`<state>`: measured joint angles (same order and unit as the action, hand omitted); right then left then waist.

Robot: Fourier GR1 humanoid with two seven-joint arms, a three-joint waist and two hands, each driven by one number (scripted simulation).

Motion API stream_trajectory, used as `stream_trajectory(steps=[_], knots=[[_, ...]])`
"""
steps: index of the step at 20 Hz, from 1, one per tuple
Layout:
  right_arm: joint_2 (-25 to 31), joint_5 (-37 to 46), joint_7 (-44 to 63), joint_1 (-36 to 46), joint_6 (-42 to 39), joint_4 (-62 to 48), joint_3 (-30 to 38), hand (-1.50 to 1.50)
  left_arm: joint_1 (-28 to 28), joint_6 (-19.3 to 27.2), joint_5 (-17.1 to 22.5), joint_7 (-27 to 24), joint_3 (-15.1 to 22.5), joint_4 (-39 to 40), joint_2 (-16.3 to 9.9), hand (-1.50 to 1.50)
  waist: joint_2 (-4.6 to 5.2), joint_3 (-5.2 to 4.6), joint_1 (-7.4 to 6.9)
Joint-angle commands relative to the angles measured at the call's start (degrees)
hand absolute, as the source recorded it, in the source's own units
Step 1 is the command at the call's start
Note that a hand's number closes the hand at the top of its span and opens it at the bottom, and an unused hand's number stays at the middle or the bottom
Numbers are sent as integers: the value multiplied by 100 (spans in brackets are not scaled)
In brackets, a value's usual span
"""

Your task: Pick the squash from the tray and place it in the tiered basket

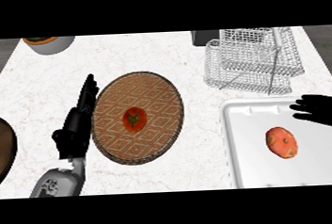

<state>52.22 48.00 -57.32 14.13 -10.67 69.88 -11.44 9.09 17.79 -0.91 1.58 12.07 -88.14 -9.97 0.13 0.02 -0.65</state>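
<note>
Right hand (323, 109) near squash (282, 142)

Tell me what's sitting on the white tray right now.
The white rectangular tray holds one orange-red squash, lying alone near its middle. The black right hand reaches over the tray's far right corner, open, covering that part, so whatever lies beneath it cannot be seen.

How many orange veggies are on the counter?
2. One lies in the middle of the round patterned plate, beside the left robot hand. The other lies on the white tray, near the right robot hand. No others show.
</note>
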Motion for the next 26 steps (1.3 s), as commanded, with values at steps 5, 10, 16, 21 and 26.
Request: stream_trajectory(steps=[5, 10, 16, 21, 26], knots=[[-281, 212, -825, 392, -27, -756, -275, -150, 309, 106, -250, 266, 29, 87, 252, 0, 7, 2, 12], [-366, 160, -825, 655, -280, -868, -326, -150, 10, -170, -117, 214, -98, -85, 127, 0, 4, 1, -20], [-710, 488, -401, 299, -50, -642, -561, -150, 102, -250, -173, -95, -273, 254, 229, 0, -2, -1, 31], [-606, 574, -195, 372, -466, -211, -385, -150, -10, -236, -324, -70, -273, 182, 357, 0, -14, -4, 66], [-924, 727, -208, 345, -231, -490, -395, -150, 177, -355, -309, 578, -321, -318, 334, 0, -15, -2, 53]])
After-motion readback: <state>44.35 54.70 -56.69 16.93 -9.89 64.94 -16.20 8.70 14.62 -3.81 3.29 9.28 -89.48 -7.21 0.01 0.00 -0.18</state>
